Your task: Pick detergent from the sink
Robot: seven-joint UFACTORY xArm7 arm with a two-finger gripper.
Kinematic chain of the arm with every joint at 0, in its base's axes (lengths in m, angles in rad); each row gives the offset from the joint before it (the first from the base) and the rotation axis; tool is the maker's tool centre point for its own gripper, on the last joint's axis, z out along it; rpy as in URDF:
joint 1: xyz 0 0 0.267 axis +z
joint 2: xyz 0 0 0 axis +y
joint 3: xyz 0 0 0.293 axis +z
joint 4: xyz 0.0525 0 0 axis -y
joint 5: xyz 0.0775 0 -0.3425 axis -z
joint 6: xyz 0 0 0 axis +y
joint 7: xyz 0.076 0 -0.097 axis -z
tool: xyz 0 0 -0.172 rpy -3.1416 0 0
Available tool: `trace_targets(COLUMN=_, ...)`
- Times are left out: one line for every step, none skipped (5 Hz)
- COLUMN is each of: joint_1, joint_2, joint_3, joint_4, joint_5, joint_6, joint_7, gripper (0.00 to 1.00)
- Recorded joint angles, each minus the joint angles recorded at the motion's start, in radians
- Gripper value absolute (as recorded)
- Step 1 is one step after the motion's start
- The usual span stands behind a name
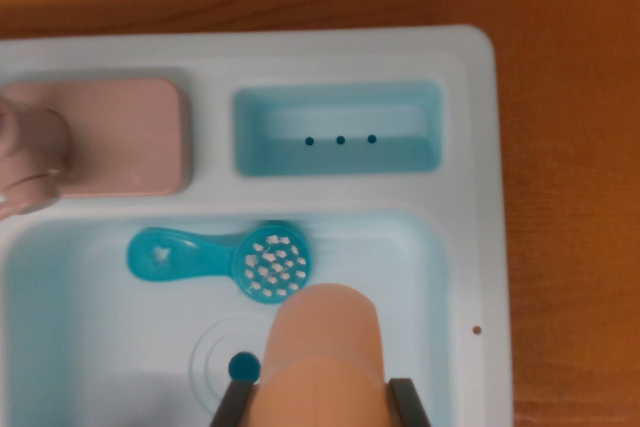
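We see the detergent bottle, a peach/tan rounded thing, at the bottom centre of the wrist view, over the main basin of the sink. It sits btwn the two dark fingers of the claw, one on each side, both right up against its flanks, so the claw is pinching the bottle. Whether the bottle's base touches the basin floor or not, we can't tell from this angle.

Just beyond the bottle's top edge lies a teal dish brush, flat on the basin floor, bristle head w/ white dots next to the bottle, handle pointing to the wrist view's left. The bottle overlaps the lower edge of the brush head in the pic. To the wrist view's left of the bottle, a dark blue drain plug sits in the middle of raised rings in the basin floor, partly hidden by the bottle.

Further up, the sink's back ledge has a small teal recessed compartment w/ three dark dots in a row. Left of it is a pink faucet base, w/ the pink spout at the far left edge, blurred. The pale blue sink rests on a wooden desk, visible along the top and right.
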Motion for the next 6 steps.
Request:
trace_targets(joint_1=0.0004, joint_2=-0.013, joint_3=0.0, joint_4=0.034, joint_5=-0.004, joint_6=0.047, joint_7=0.005, gripper=1.0)
trace_targets(joint_1=0.0004, joint_2=-0.013, joint_3=0.0, joint_4=0.034, joint_5=-0.004, joint_6=0.047, joint_7=0.005, gripper=1.0)
trace_targets(joint_1=0.0007, joint_2=-0.025, joint_3=-0.001, joint_4=0.065, joint_5=-0.0078, joint_6=0.09, joint_7=0.009, gripper=1.0)
trace_targets(joint_1=0.0007, joint_2=-0.025, joint_3=-0.001, joint_4=0.065, joint_5=-0.0078, joint_6=0.09, joint_7=0.009, gripper=1.0)
trace_targets(joint_1=0.001, joint_2=-0.037, joint_3=-0.001, joint_4=0.098, joint_5=-0.0116, joint_6=0.134, joint_7=0.013, gripper=1.0)
trace_targets(joint_1=0.001, joint_2=-0.037, joint_3=-0.001, joint_4=0.098, joint_5=-0.0116, joint_6=0.134, joint_7=0.013, gripper=1.0)
